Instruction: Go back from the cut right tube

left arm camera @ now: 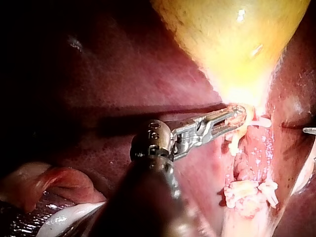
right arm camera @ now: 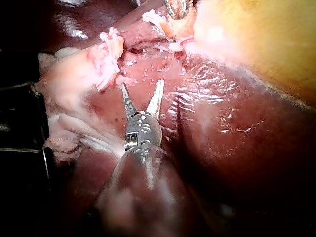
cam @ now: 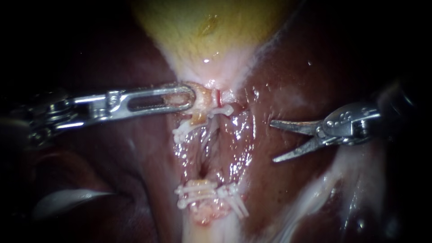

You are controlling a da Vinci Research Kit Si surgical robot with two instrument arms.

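The hand of my right instrument (cam: pixel 272 141) is open. Its two thin, pointed jaws spread in a V with nothing between them and hang over bare liver (cam: pixel 306 81), just right of the dissected groove (cam: pixel 211 153). The tips point left, toward the groove, while the shaft leaves to the right. With the jaws clear of tissue, a straight pull along the shaft looks enough to back out.

The hand of my left instrument (cam: pixel 191 98) comes in from the left and is closed on the yellowish stump (cam: pixel 200 110) under the neck of the gallbladder (cam: pixel 202 27). I judge this hold is there to keep the neck taut, so that the groove lies open and both cut ends show.

The cut right tube (cam: pixel 223 96) lies in two parts, well apart, at the far and near ends of the groove. The far part sits at the gallbladder's neck with a white far clip (cam: pixel 223 110) across it. The near part lies under the white near clips (cam: pixel 234 202). Its long axis runs far to near, from the gallbladder toward the near edge of the scene. The open jaws lie about square to that line, level with the gap between the two ends.

The main risk in backing out seems to be a tip catching the liver's surface.
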